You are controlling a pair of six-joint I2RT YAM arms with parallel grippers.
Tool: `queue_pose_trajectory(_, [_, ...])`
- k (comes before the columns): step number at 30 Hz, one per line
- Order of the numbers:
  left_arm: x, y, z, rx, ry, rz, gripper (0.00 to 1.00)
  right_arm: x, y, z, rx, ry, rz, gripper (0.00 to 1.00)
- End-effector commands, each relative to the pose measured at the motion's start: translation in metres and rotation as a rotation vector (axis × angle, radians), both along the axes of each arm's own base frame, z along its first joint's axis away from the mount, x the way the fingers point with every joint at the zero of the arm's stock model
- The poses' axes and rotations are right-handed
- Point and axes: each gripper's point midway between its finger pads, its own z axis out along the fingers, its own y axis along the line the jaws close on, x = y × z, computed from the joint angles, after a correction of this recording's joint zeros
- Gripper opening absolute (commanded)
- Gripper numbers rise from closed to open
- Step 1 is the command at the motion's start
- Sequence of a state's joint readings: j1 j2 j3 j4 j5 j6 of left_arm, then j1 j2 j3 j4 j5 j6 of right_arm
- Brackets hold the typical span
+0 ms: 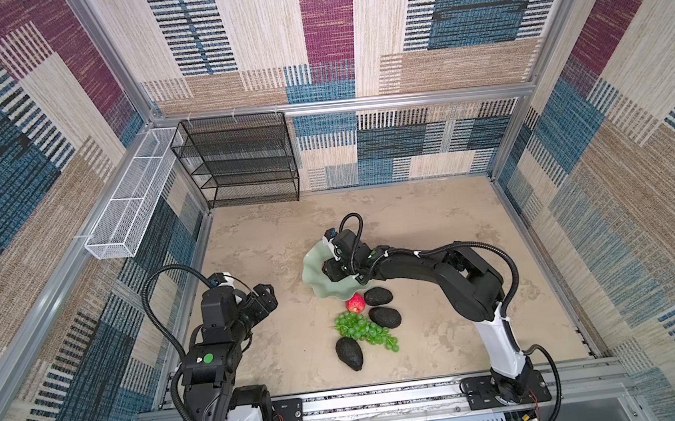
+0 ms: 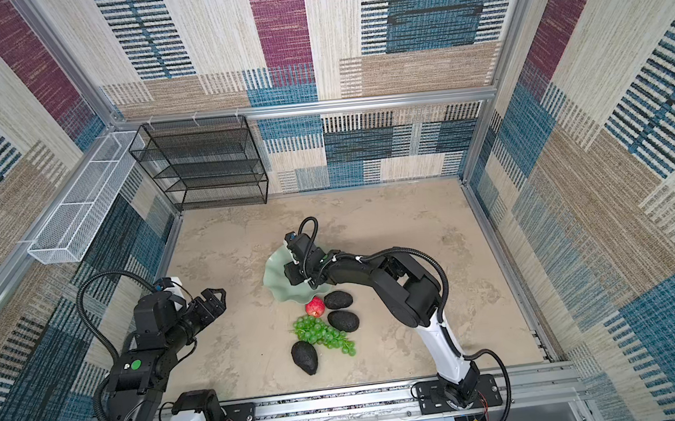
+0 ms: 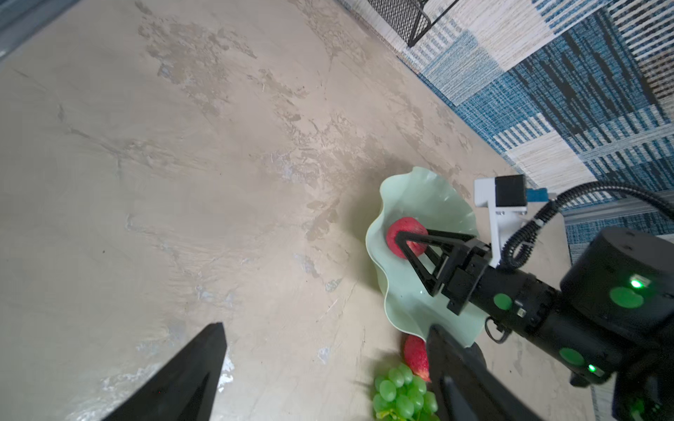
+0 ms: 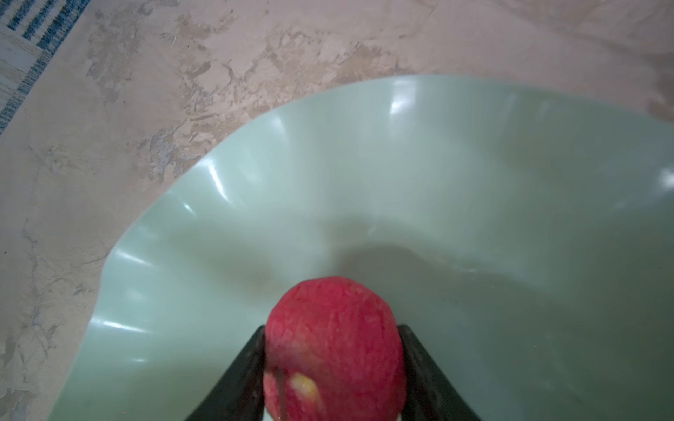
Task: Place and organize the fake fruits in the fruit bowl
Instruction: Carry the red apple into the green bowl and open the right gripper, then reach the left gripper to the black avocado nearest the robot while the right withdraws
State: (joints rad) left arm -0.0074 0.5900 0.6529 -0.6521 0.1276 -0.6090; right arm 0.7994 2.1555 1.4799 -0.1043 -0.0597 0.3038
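The pale green fruit bowl (image 1: pixel 312 274) (image 3: pixel 430 204) (image 4: pixel 474 182) sits mid-table. My right gripper (image 3: pixel 401 242) (image 4: pixel 331 328) reaches low over the bowl, opening around a red apple (image 3: pixel 401 227) (image 4: pixel 333 302); both fingers are at its sides. In both top views that wrist hides this apple. A second red apple (image 1: pixel 355 303) (image 3: pixel 415 355) lies on the table beside the bowl's near rim. Three black avocados (image 1: pixel 378 296) (image 1: pixel 384 316) (image 1: pixel 349 353) and the green grapes (image 1: pixel 365 330) (image 3: pixel 401 393) lie nearby. My left gripper (image 1: pixel 268 294) (image 3: pixel 326 326) hangs open and empty, left of the fruit.
A black mesh shelf rack (image 1: pixel 240 161) stands at the back left corner. A white wire basket (image 1: pixel 130 196) hangs on the left wall. An aluminium rail (image 1: pixel 385 399) with both arm bases runs along the front edge. Patterned walls close in three sides.
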Motion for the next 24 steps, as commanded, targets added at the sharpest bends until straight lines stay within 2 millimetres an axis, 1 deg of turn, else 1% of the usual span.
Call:
queue_pose_trajectory(1, [-0.011,-0.018,-0.013,-0.099,0.044,-0.054,0.87,0.006,0.006,0.001,0.032,0.0,0.002,0.62])
queue_pose_trajectory(4, [-0.019,-0.026,-0.022,-0.135,0.07,-0.087,0.85,0.009,0.002,0.009,0.055,-0.001,-0.009,0.71])
queue_pose_trajectory(6, [-0.023,-0.032,-0.025,-0.151,0.082,-0.111,0.85,0.014,-0.007,0.028,0.079,-0.029,-0.031,0.76])
queue_pose_trajectory(8, [-0.027,-0.039,-0.026,-0.167,0.094,-0.137,0.85,0.021,-0.022,0.056,0.115,-0.079,-0.069,0.82])
queue_pose_trajectory(9, [-0.029,-0.043,-0.027,-0.172,0.099,-0.152,0.84,0.023,-0.03,0.072,0.135,-0.105,-0.084,0.83])
queue_pose_trajectory(11, [-0.032,-0.051,-0.029,-0.168,0.113,-0.18,0.84,0.023,-0.05,0.102,0.163,-0.16,-0.123,0.87])
queue_pose_trajectory(13, [-0.036,-0.059,-0.033,-0.146,0.127,-0.206,0.83,0.018,-0.071,0.128,0.189,-0.215,-0.162,0.93])
queue_pose_trajectory(16, [-0.042,-0.073,-0.038,-0.105,0.151,-0.238,0.83,0.005,-0.106,0.156,0.233,-0.276,-0.224,0.96])
queue_pose_trajectory(19, [-0.051,-0.09,-0.049,-0.071,0.19,-0.285,0.83,-0.01,-0.135,0.168,0.266,-0.298,-0.275,0.97])
queue_pose_trajectory(22, [-0.061,-0.108,-0.064,-0.024,0.237,-0.336,0.83,-0.022,-0.156,0.166,0.26,-0.305,-0.315,0.97])
queue_pose_trajectory(24, [-0.065,-0.123,-0.068,-0.005,0.247,-0.373,0.84,-0.03,-0.17,0.163,0.263,-0.306,-0.343,0.99])
